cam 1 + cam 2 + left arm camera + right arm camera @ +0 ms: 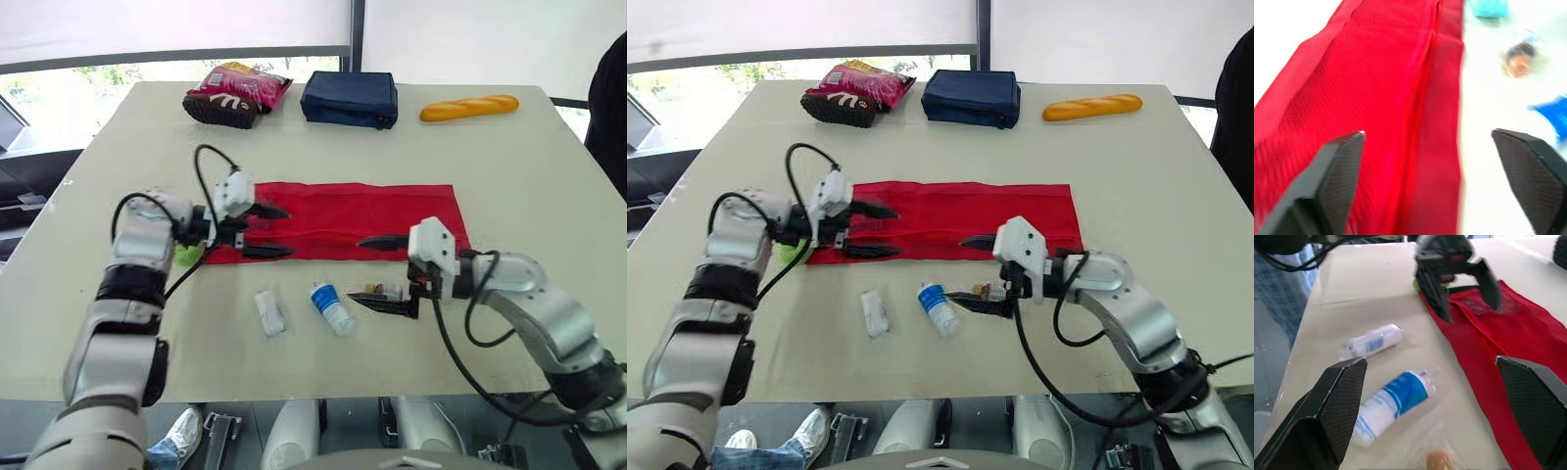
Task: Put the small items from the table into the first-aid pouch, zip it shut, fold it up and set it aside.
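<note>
The red first-aid pouch [353, 220] lies flat and unfolded in the middle of the table. My left gripper [279, 232] is open over the pouch's left end, one finger above the fabric and one at its near edge. My right gripper [367, 272] is open just in front of the pouch's right half, holding nothing. A small clear packet [382, 290] with something brown inside lies by its lower finger. A blue-and-white roll [331, 307] and a white wrapped roll [270, 313] lie on the table in front of the pouch. A green item [188, 256] shows under my left wrist.
At the far edge of the table [549, 196] sit a pink snack bag [235, 95], a navy pouch [350, 99] and a bread loaf [469, 107]. A person in dark clothing [612, 108] stands at the far right.
</note>
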Controlling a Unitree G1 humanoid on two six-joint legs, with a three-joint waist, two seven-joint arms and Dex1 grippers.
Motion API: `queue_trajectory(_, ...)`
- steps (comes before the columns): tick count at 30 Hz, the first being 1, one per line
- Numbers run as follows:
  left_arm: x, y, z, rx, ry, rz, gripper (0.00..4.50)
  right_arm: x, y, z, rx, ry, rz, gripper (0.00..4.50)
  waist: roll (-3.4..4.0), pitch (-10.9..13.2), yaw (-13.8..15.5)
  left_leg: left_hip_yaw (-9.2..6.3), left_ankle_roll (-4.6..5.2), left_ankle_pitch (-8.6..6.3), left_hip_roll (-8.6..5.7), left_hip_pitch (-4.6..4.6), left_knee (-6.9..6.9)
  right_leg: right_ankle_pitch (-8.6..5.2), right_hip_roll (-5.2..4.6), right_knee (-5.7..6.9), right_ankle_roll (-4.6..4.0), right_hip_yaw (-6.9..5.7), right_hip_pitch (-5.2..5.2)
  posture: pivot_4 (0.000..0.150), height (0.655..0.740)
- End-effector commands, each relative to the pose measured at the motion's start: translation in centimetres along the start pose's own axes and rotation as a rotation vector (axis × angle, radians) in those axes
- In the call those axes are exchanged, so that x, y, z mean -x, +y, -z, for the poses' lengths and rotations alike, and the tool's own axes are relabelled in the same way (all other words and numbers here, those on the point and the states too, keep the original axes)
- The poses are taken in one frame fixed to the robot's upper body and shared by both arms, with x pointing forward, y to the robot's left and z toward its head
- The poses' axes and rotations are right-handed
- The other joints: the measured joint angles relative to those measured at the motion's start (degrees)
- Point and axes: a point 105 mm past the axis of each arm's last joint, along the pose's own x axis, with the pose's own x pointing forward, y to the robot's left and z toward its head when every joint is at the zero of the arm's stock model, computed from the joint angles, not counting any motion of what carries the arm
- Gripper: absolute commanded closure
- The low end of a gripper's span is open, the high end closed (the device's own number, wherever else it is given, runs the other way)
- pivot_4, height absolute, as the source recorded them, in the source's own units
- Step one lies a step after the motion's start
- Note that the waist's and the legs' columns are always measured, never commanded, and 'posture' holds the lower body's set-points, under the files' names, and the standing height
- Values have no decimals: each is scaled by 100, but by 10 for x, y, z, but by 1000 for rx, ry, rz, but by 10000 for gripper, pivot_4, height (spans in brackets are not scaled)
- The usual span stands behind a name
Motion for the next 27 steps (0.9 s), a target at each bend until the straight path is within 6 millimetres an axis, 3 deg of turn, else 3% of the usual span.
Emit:
queue_trajectory(1,22,-15,-9,-42,-36,8,780,20,3,-18,64,-70,23,0,0,0,7,0,0,0,2,0,0,0,0,1,0,0,0,1500,7400)
queue_trajectory(8,61,-60,9,29,1,-44,780,62,10,-24,25,-83,49,0,5,4,22,6,0,0,20,4,-1,-1,-3,-2,0,3,2,1500,7400)
queue_trajectory(11,72,-70,18,62,38,-68,780,72,14,-30,14,-79,30,0,6,5,31,11,0,0,27,15,-1,-4,-1,-2,2,5,8,1500,7400)
queue_trajectory(23,51,-80,35,53,91,-85,780,73,16,-36,33,-63,8,0,5,4,35,26,-1,0,38,22,-2,-16,6,-8,23,12,14,1500,7400)
queue_trajectory(27,46,-74,24,55,43,-93,780,68,16,-39,46,-61,5,0,5,4,30,27,-1,0,38,22,-2,-16,7,-10,22,12,13,1500,7400)
